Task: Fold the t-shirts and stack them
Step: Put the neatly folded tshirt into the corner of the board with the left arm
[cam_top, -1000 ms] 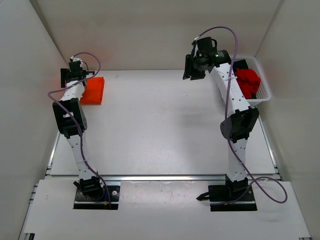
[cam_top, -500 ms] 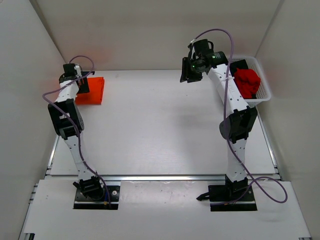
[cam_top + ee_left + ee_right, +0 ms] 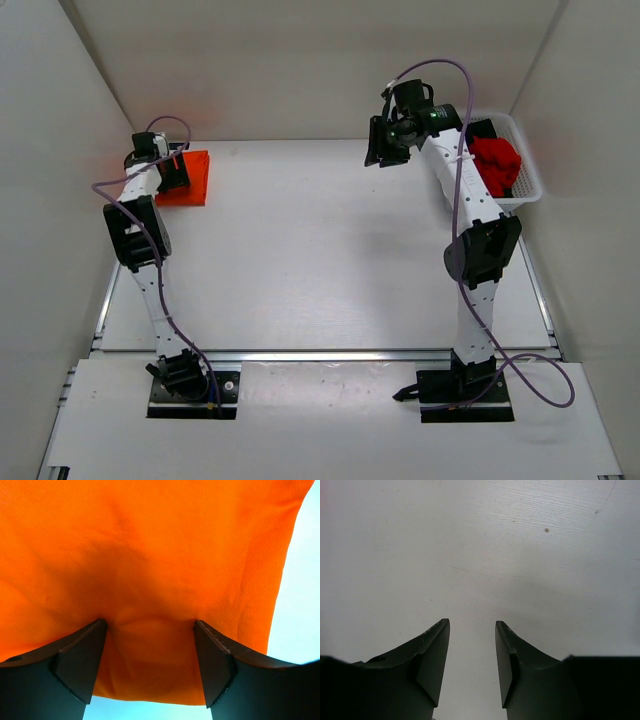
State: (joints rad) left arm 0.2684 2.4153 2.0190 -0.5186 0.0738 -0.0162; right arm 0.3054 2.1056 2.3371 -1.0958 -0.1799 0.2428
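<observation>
The bright orange t-shirt (image 3: 190,178) lies folded at the table's far left. It fills the left wrist view (image 3: 150,555). My left gripper (image 3: 170,170) is at the shirt's left edge. It is open (image 3: 150,622), its fingers (image 3: 80,660) spread wide on the orange cloth, which bulges between them. The red t-shirt (image 3: 496,164) is bunched in the white mesh basket (image 3: 531,183) at the far right. A bit of the black t-shirt (image 3: 482,128) shows behind it. My right gripper (image 3: 381,146) is open and empty (image 3: 472,622), held above the bare table left of the basket.
White walls close in the table on the left, back and right. The wide middle of the white table (image 3: 320,250) lies between the two arms. The basket stands against the right wall.
My left gripper has swung round and come in onto the left edge of the orange shirt. My right gripper has shifted only slightly near the basket.
</observation>
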